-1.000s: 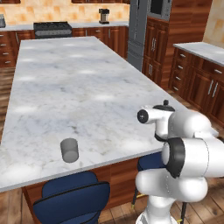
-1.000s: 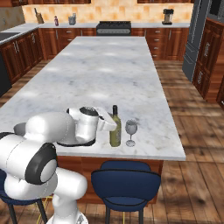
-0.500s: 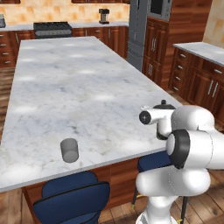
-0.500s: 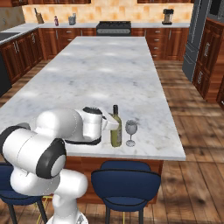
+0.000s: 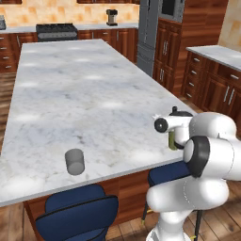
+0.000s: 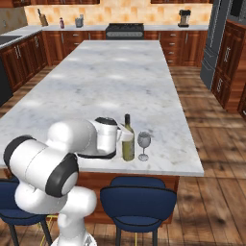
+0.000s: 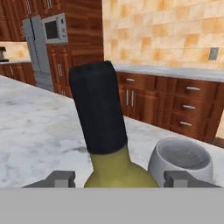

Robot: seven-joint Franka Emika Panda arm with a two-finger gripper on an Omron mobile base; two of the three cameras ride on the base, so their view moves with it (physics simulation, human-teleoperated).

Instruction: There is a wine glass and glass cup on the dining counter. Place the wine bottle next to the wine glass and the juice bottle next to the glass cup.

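The olive-green wine bottle (image 6: 128,144) stands upright near the front edge of the dining counter (image 6: 120,72), just left of the wine glass (image 6: 143,141). My gripper (image 6: 123,136) reaches in from the left at the bottle's body. In the hand view the wine bottle (image 7: 98,118) rises between my fingertips (image 7: 61,177), with a thin gap on each side, so my gripper (image 7: 120,178) is open. The wine glass (image 7: 183,159) shows just to the right. The glass cup (image 5: 74,161) stands far off at the counter's front left. A small dark-red juice bottle (image 6: 61,22) stands on the back worktop.
Blue stools (image 6: 137,202) are tucked under the counter's front edge. A stove (image 6: 124,30) and a coffee machine (image 6: 184,18) line the back wall. A tall fridge (image 5: 148,28) stands beyond the counter's right end.
My elbow has swung over toward the wine bottle's side while the hand has stayed at the bottle. The bottle has shifted slightly right, toward the wine glass; the wine glass and the cup have not moved.
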